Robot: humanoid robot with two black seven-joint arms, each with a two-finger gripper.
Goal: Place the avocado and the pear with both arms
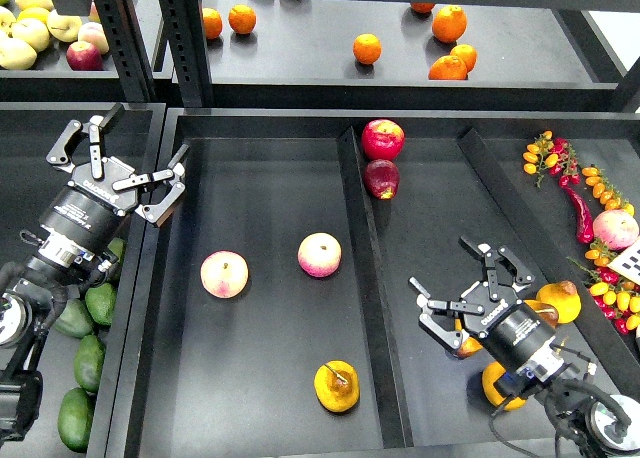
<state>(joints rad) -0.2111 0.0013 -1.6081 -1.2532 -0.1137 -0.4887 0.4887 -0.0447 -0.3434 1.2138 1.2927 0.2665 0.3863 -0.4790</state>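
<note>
Several dark green avocados (88, 363) lie in the left bin, under my left arm. My left gripper (142, 143) is open and empty, raised over the rim between the left bin and the middle bin. One golden pear (337, 386) with a brown stem lies at the front of the middle bin. More pears (558, 300) lie in the right bin, partly hidden by my right arm. My right gripper (443, 268) is open and empty, just up-left of those pears.
Two pink-yellow apples (224, 274) lie in the middle bin. Two red apples (382, 138) sit at the back of the right bin. Oranges (367, 48) are on the upper shelf. Cherry tomatoes and a red chilli (583, 213) lie far right.
</note>
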